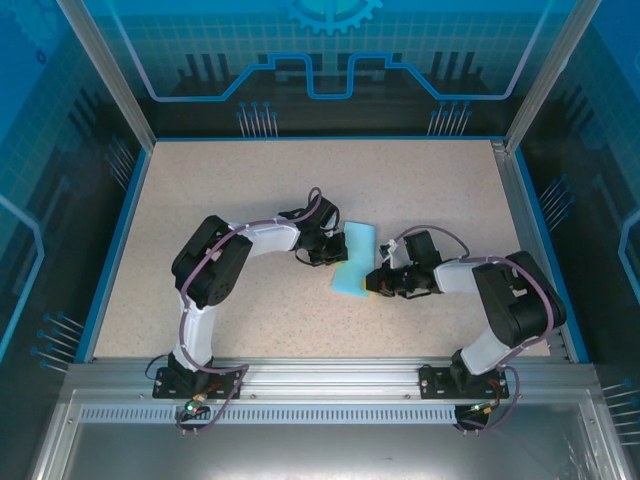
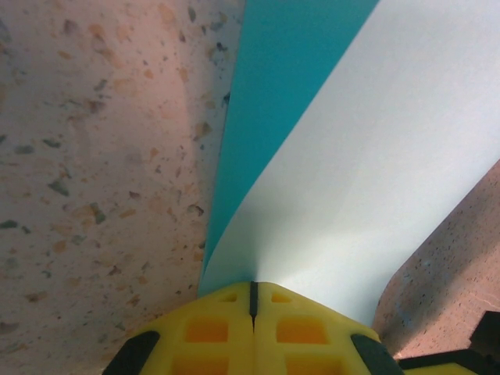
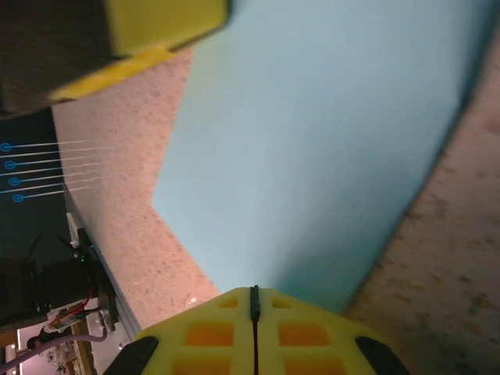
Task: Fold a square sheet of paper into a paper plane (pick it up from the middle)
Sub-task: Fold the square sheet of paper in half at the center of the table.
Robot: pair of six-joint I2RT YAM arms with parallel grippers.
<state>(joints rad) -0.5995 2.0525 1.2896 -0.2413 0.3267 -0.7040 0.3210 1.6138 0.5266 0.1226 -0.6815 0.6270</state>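
The light-blue square sheet of paper (image 1: 355,258) hangs bent between both grippers over the middle of the table. My left gripper (image 1: 330,250) is shut on its left edge; in the left wrist view the sheet (image 2: 344,164) curls up from my shut yellow fingertips (image 2: 252,293), its darker underside showing on the left. My right gripper (image 1: 375,280) is shut on the sheet's near right edge; in the right wrist view the paper (image 3: 320,133) spreads away from the shut fingers (image 3: 254,297). No folded plane shape is visible.
The speckled beige table (image 1: 250,180) is bounded by blue rails and metal posts. The left gripper's yellow finger (image 3: 156,31) shows at the top left of the right wrist view. The arm bases (image 1: 200,375) sit at the near edge.
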